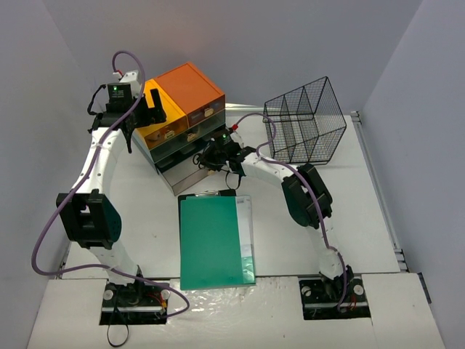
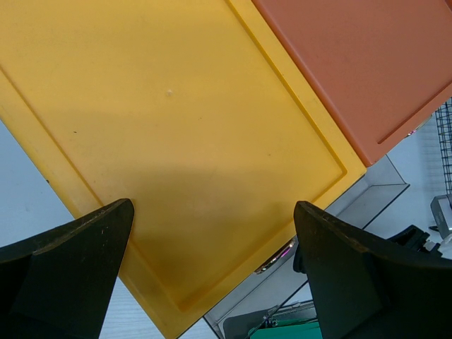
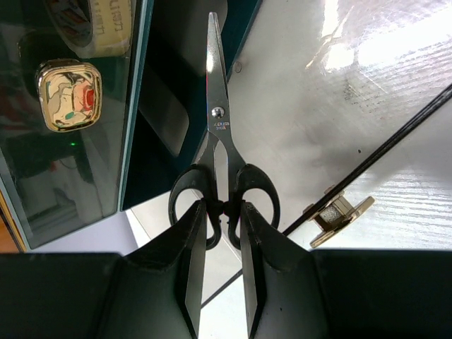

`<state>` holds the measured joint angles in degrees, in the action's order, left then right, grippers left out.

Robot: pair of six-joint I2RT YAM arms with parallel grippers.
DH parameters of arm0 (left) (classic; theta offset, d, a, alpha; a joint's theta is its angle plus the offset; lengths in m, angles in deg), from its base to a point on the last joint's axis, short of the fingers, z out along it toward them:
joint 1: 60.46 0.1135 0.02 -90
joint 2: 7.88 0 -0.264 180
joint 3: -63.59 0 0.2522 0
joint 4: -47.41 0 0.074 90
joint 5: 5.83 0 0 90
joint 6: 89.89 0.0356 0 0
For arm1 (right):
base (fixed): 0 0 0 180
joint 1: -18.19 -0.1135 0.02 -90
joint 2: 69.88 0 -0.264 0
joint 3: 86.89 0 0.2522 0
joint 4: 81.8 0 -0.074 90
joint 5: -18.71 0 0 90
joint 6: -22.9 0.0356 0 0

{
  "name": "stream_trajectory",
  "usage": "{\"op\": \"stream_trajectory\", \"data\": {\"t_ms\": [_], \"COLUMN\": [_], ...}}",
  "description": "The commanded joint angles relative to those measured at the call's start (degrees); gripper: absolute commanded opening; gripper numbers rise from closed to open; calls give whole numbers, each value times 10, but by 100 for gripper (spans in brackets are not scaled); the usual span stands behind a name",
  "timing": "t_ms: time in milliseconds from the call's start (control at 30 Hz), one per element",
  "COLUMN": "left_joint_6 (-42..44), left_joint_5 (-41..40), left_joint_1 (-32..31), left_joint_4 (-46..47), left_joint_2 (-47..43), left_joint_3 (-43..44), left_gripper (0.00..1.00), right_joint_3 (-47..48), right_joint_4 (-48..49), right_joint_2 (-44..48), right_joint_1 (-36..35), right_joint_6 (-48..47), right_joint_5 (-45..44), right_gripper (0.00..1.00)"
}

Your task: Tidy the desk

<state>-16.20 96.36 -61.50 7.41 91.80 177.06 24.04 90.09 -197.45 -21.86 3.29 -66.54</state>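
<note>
Two hands: right hand (image 3: 222,212) clamps the scissors (image 3: 217,127), left hand (image 2: 212,219) gapes; ease blades level into the open drawer (image 1: 189,178).

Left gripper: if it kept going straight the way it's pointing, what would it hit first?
Probably the yellow top of the drawer unit, which fills the view between the open fingers of the left gripper; how far off is unclear.

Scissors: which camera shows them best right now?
Right wrist: the scissors sit centre frame, blades closed, handles pinched in the right gripper. Top external shows only that gripper at the drawer unit; left wrist shows no scissors.
</note>
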Motion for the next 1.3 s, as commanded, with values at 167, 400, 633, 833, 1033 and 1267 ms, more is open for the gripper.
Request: {"op": "stream_trajectory", "data": {"t_ms": [167,400,633,833,1033,1267], "left_joint_6": [-16,-16,-14,-14,-13,-13], "left_joint_5": [-1,1,-1,-1,-2,-4], "left_joint_1": [8,8,8,8,8,7], "left_joint_4": [-60,-60,-61,-61,-63,-63], "left_joint_2": [-5,-2,-2,0,3,2], "left_joint_3": [-5,-6,-6,-4,-2,-3], "left_gripper": [97,97,97,97,97,97], "right_joint_3": [37,83,43,-55,-145,-175], "right_joint_4": [24,21,10,-35,-44,-45], "right_joint_2": [5,-7,56,166,216,174], "right_joint_1": [4,1,-1,-4,-4,-4], "right_joint_6": [-50,-136,-165,-186,-203,-202], "right_joint_5": [3,41,13,-40,-75,-76], "right_gripper": [32,53,49,41,33,9]}}
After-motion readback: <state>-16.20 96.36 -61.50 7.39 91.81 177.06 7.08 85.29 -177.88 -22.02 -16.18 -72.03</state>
